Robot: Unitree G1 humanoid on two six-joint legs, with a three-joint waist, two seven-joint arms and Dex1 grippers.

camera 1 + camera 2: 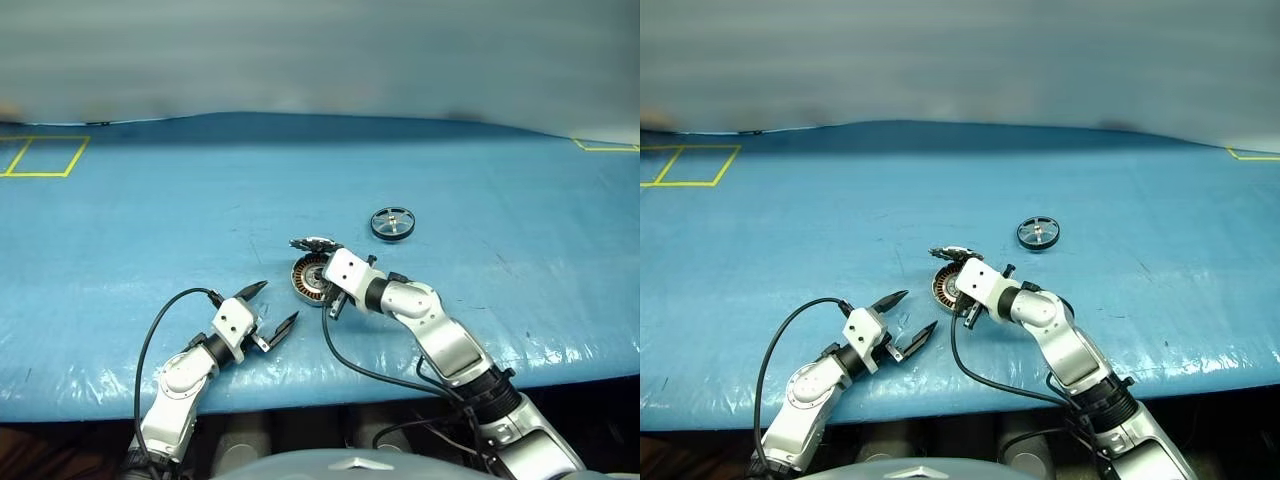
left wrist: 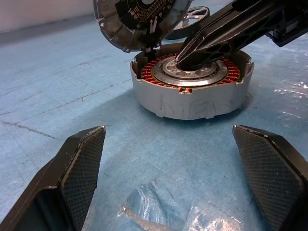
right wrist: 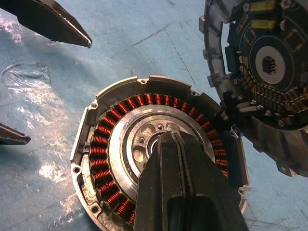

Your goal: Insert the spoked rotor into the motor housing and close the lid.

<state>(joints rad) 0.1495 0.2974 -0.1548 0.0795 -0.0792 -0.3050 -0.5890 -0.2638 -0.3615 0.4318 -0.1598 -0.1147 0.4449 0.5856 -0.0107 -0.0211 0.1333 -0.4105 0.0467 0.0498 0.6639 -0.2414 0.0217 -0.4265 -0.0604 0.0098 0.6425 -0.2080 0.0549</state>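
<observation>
The motor housing (image 3: 103,149) sits on the blue mat, a ring of copper windings around its silver hub. Its hinged lid (image 3: 269,72) stands open at the far edge, circuit-board side showing. My right gripper (image 3: 167,137) is shut with nothing in it, its tip down on the housing's centre hub. The spoked rotor (image 1: 392,223) lies flat on the mat, further back and to the right of the housing. My left gripper (image 1: 278,302) rests low open just in front and to the left of the housing, its fingers (image 2: 77,168) spread wide and aimed at the housing (image 2: 192,96).
The blue mat (image 1: 150,220) covers the whole table, with wrinkles and glossy patches near the front edge. Yellow tape marks (image 1: 45,155) lie at the far left and far right corners. A black cable (image 1: 150,340) loops beside my left arm.
</observation>
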